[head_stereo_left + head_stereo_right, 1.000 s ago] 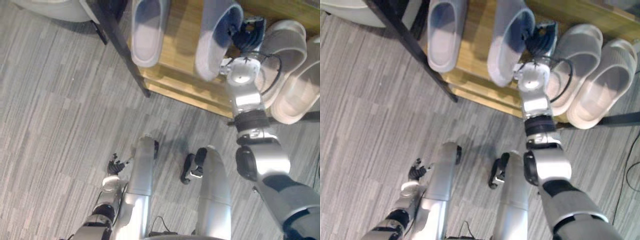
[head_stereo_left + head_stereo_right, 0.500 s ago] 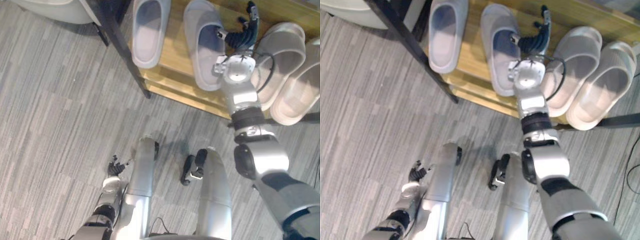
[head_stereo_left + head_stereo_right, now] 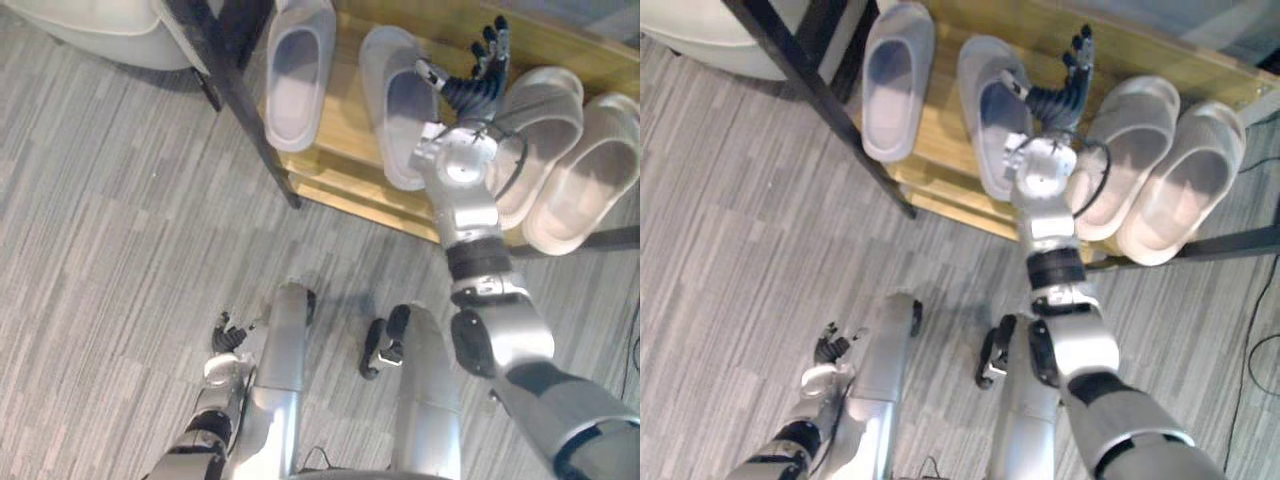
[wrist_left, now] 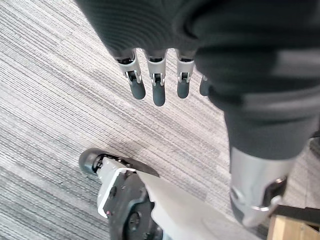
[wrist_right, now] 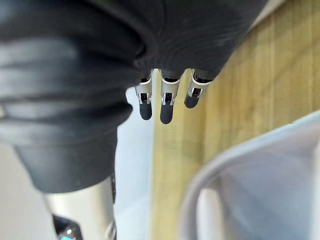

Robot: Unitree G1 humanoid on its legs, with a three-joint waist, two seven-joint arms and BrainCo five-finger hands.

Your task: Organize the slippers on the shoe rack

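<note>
Slippers look soft and light, best pinched at the heel, and nothing is held by the open right hand

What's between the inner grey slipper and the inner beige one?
The right hand, fingers straight, over the bare wooden shelf; seen in both eye views.

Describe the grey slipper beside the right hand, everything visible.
The slipper is pale grey, soft-looking, closed-toe, open-backed. It lies sole down on the wooden shelf, toe inward, heel near the front edge, apart from its twin. The open right hand is beside it; whether they touch is unclear.
</note>
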